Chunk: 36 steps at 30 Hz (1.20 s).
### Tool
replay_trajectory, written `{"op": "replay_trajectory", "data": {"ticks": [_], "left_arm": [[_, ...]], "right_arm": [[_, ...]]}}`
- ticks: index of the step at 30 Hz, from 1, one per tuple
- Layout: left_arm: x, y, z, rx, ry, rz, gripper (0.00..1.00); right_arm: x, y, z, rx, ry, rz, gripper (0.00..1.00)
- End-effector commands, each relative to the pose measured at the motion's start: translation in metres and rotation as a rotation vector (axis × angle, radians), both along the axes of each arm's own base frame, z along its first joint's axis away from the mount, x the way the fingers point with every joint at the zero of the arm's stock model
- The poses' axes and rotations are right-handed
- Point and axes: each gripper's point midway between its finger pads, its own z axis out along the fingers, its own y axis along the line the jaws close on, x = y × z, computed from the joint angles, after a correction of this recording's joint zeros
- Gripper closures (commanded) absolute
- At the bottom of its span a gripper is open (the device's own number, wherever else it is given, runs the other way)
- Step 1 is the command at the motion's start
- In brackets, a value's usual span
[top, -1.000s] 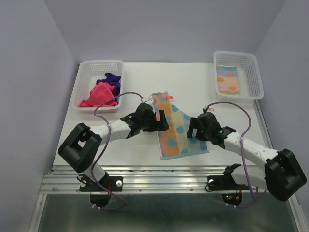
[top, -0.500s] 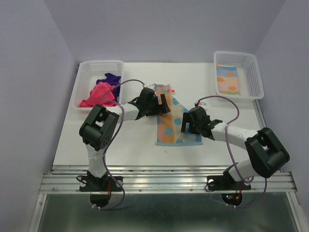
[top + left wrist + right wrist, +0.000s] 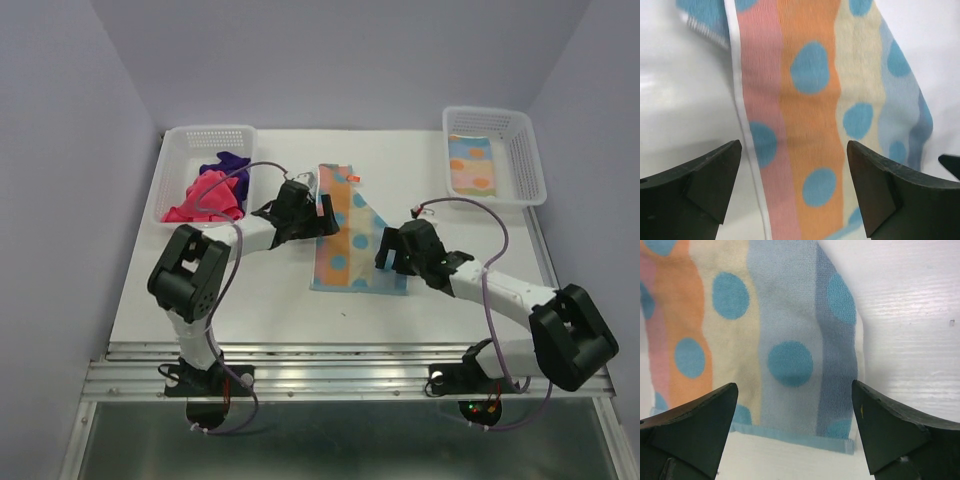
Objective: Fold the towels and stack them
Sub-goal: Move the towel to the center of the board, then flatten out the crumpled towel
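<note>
- Pale lilac walls box in a white table (image 3: 250, 290), seen from above. A striped towel (image 3: 350, 240) with blue dots lies only partly spread in the middle, its long side running away from the arms, still being spread out for folding, I'd guess. The left gripper (image 3: 322, 212) hovers at its left edge and the right gripper (image 3: 385, 255) at its near right corner. Both have their fingers spread and hold nothing. A pink towel (image 3: 205, 195) and a purple towel (image 3: 228, 162) sit crumpled in the left basket (image 3: 210, 130), apparently waiting their turn. A folded towel (image 3: 472, 165) with orange blotches lies in the right basket (image 3: 530, 150), which looks like the place for the stack.
- Left wrist view: the left gripper (image 3: 792, 150) has its fingers wide apart, with the striped towel (image 3: 810, 75) and its white-hemmed edge between them. It looks placed to pinch that side.
- Right wrist view: the right gripper (image 3: 795, 387) is likewise open over the striped towel (image 3: 785, 315), framing the light blue hem and the corner. I cannot tell whether the tips touch the cloth.
</note>
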Motion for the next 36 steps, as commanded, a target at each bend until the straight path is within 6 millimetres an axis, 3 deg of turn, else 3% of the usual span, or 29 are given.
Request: {"op": "replay_trajectory", "data": {"ticks": [1,5,9,12,15,19,22,28,36], "left_arm": [[-0.033,0.015,0.054,-0.012,-0.086,0.043,0.01],[-0.077,0.041,0.021,0.105,0.004,0.122,0.01],[-0.116,0.048,-0.004,0.168,0.102,0.132,0.01],[-0.134,0.054,-0.017,0.172,0.148,0.146,0.01],[-0.139,0.058,-0.023,0.188,0.169,0.168,0.04],[-0.145,0.052,-0.026,0.199,0.181,0.138,0.18],[-0.157,0.051,-0.031,0.269,0.201,0.114,0.21],[-0.18,0.072,-0.048,0.406,0.259,0.139,0.25],[-0.171,0.064,-0.061,0.431,0.275,0.147,0.4]], "right_arm": [[-0.015,-0.008,0.015,0.043,-0.029,-0.03,0.0],[-0.034,-0.016,0.009,0.037,0.028,-0.024,0.0],[-0.051,-0.018,-0.002,0.038,0.09,-0.011,0.0],[-0.057,-0.019,-0.007,0.026,0.112,0.011,0.0],[-0.059,-0.02,-0.009,0.025,0.118,0.016,0.0],[-0.059,-0.023,-0.012,0.006,0.12,0.013,0.0],[-0.06,-0.024,-0.013,-0.004,0.127,0.014,0.0],[-0.059,-0.027,-0.012,-0.022,0.118,0.011,0.0],[-0.058,-0.03,-0.015,-0.042,0.11,0.017,0.0]]}}
